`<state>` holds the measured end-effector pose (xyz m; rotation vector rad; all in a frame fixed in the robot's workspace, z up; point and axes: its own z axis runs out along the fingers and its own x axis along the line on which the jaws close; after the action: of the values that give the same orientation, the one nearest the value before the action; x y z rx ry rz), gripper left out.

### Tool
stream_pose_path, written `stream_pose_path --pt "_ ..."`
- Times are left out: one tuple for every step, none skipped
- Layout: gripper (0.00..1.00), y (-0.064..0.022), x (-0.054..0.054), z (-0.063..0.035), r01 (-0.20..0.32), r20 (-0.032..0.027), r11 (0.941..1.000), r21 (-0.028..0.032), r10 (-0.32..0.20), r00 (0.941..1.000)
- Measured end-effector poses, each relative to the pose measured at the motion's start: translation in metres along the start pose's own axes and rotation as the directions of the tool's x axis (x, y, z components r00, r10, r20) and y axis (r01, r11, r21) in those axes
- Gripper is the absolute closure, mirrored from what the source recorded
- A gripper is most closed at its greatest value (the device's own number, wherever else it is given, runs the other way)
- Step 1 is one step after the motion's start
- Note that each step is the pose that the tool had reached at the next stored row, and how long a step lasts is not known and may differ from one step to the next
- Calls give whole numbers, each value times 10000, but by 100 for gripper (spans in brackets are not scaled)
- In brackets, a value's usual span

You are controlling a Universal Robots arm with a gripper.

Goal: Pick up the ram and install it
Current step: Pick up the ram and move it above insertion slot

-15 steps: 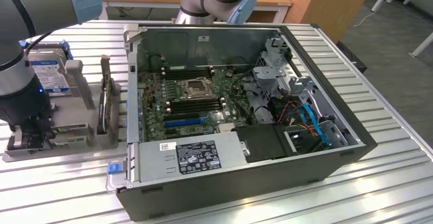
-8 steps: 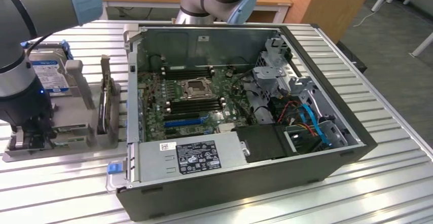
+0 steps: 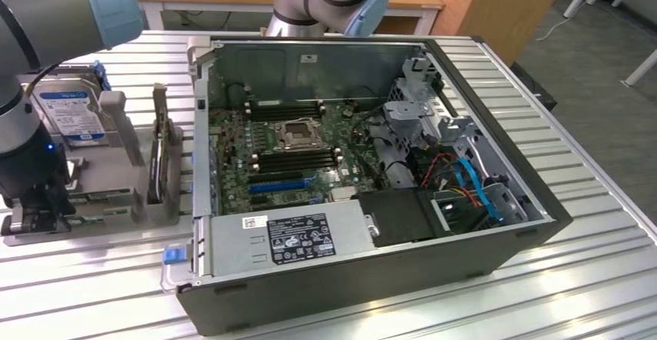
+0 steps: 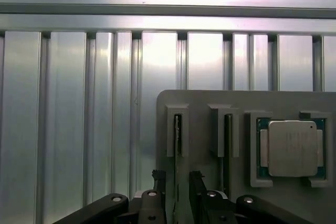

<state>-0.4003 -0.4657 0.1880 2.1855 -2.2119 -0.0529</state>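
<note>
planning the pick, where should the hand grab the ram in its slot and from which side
I'd pinch the ram by its two flat faces at the top, coming straight down: it stands on edge in a narrow slot of the grey holder, leaving only that edge free.

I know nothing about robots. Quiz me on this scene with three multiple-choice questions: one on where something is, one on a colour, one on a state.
1. The claw hangs over: A the floor; B the grey holder; C a chair.
2. The hard drive has a label that is: A red; B yellow; C blue and white.
3. The computer case is: A open; B shut with its panel on; C wrapped in plastic.

Answers: B, the holder's slots lie right beneath the claw. C, the label shows blue and white. A, the motherboard lies in plain sight.
</note>
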Motion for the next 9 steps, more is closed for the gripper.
stream_pose_path --pt "68 -1 0 0 1 -1 10000 5 -1 10000" --pt "68 -1 0 1 2 0 10000 9 -2 10000" --pt "68 0 -2 2 2 3 10000 14 -2 10000" --pt "68 0 -6 4 0 8 10000 21 0 10000" --pt "68 1 -11 5 -1 14 10000 25 1 10000" --pt "68 1 -16 6 0 19 10000 28 0 10000" --pt "68 0 -21 6 1 22 10000 29 -1 10000" --pt "68 0 -22 7 2 23 10000 29 -2 10000" --pt "68 0 -22 7 2 23 10000 29 -3 10000"
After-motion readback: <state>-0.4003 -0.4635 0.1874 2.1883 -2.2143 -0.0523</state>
